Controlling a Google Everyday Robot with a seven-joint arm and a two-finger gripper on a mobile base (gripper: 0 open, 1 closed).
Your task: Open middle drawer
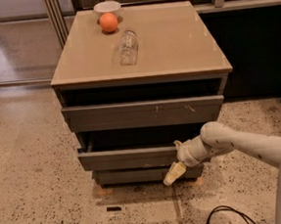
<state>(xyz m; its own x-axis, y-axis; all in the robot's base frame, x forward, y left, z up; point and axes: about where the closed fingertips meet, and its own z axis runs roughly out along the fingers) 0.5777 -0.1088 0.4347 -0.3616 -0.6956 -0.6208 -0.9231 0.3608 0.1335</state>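
Observation:
The middle drawer (130,158) is the mid-sized grey-brown front of the low cabinet. It stands pulled out a little, with a dark gap above it. My gripper (174,173), with pale yellow tips, hangs at the drawer front's right part, by its lower edge. The white arm reaches in from the right. The gripper covers part of the bottom drawer (136,175). The top drawer (143,113), with pale scratch marks, is also slightly out.
On the beige cabinet top (173,42) lie a clear glass (128,47) on its side, an orange (108,22) and a white bowl (107,8). A black cable (223,214) lies on the speckled floor. A dark wall unit stands behind on the right.

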